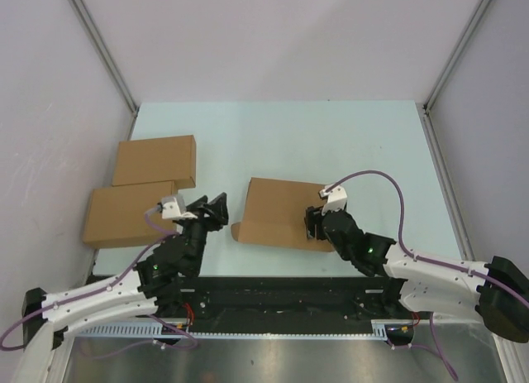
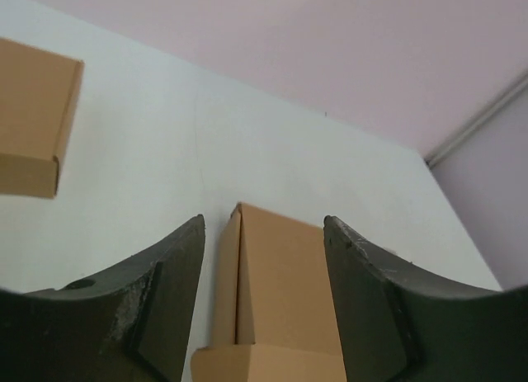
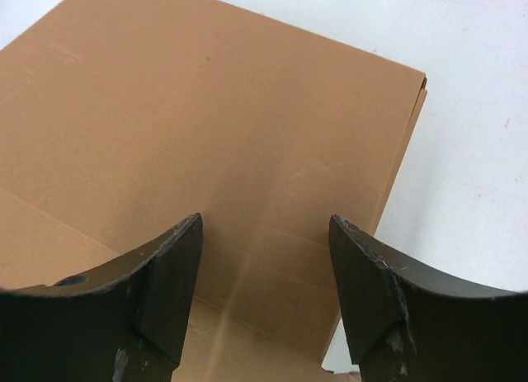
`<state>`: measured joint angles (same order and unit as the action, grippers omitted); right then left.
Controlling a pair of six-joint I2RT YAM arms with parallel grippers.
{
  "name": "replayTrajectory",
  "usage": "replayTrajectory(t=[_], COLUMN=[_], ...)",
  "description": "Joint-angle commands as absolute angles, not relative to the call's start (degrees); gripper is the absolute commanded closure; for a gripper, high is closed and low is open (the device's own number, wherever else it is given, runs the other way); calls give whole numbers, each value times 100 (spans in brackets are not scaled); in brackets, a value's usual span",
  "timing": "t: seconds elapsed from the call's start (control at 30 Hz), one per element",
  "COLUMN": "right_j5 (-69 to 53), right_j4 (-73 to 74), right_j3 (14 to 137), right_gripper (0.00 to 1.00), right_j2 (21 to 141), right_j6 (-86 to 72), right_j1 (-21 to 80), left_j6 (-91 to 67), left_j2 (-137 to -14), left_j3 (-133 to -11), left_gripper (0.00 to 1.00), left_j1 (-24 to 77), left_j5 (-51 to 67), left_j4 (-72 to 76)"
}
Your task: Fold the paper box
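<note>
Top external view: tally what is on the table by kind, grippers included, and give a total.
Finished flat boxes: 2 (far box, near box)
Paper box, being folded: 1
Grippers: 2 (left gripper, right gripper)
Total: 5

White arms [image 1: 438,275] with black joints [image 1: 362,249], purple cables [image 1: 372,172], and scuffed black end effector fingers [image 2: 157,308].

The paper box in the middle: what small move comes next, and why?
Probably ease the open left gripper toward the flap sticking out of the paper box at its near left corner and push it in. The open right gripper is over the box's right side, holding nothing.
</note>
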<state>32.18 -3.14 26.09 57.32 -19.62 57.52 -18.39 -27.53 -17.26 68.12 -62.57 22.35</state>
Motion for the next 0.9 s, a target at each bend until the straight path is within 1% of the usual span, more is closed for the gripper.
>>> replayTrajectory(t=[0.0,0.13,0.17,0.27,0.43,0.53,0.73,0.87], right_j5=[3199,3164,3155,3120,2989,2857,2690,2654], right_j4=[-150,-27,-18,-18,175,307,474,554], right_j3=[2514,2487,2479,2452,2435,2435,2364,2355], right_gripper=[32,32,33,33,33,33,33,32], right_j2=[5616,5721,5748,5809,5792,5766,5643,5555], right_j6=[-2144,-2188,-2215,-2276,-2381,-2566,-2891,-3014], right_j1=[5730,5713,5704,5687,5643,5564,5467,5423], left_j6=[-3393,-3383,-3401,-3620,-4094,-4297,-4552,-4781], left_j2=[-3470,-4814,-5312,-5974,-6494,-6871,-7645,-7989], left_j3=[-1748,-2389,-2530,-2847,-2742,-2768,-2698,-2611], left_gripper=[34,31,31,31,34,35,43,47], left_j1=[6390,6197,6135,5775,5126,4966,4878,4869], left_j5=[-4606,-4167,-3975,-3614,-3051,-2874,-2462,-2487], left_j4=[1114,1091,1046,941,967,722,703,668])
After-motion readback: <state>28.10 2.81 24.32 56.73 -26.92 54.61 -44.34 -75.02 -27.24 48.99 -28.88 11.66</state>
